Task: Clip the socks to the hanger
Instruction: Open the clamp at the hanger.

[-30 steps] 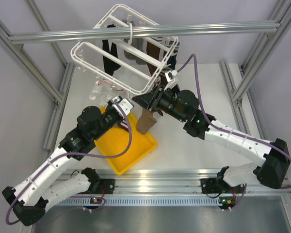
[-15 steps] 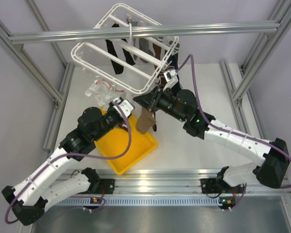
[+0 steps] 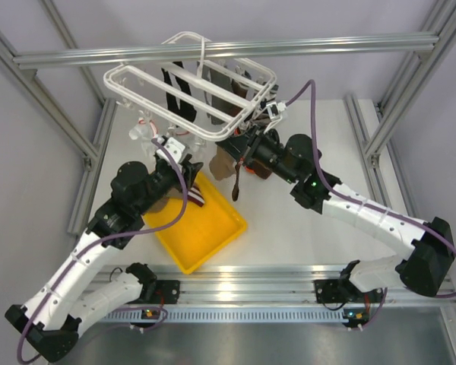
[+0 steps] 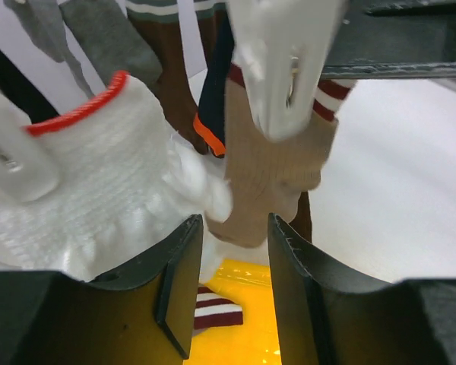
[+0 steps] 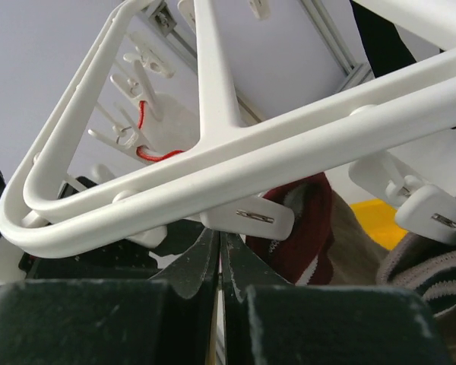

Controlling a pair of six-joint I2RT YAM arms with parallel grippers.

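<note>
The left gripper (image 4: pixel 232 228) has its jaws released with nothing between them, and a tan sock (image 4: pixel 266 171) hangs on a clip just ahead of them. The right gripper (image 5: pixel 219 237) has its jaws clenched just under a bar of the hanger (image 5: pixel 289 144).

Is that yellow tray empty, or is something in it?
Not empty: a striped sock lies in the yellow tray.

Your white counter (image 3: pixel 349 160) carries a yellow tray (image 3: pixel 213 242), which lies flat on it and is turned at an angle. The tray sits directly below your left tool (image 4: pixel 234 228) and down to the near left of your right tool (image 5: pixel 219 242). Its near corner almost reaches the counter's near edge.
</note>
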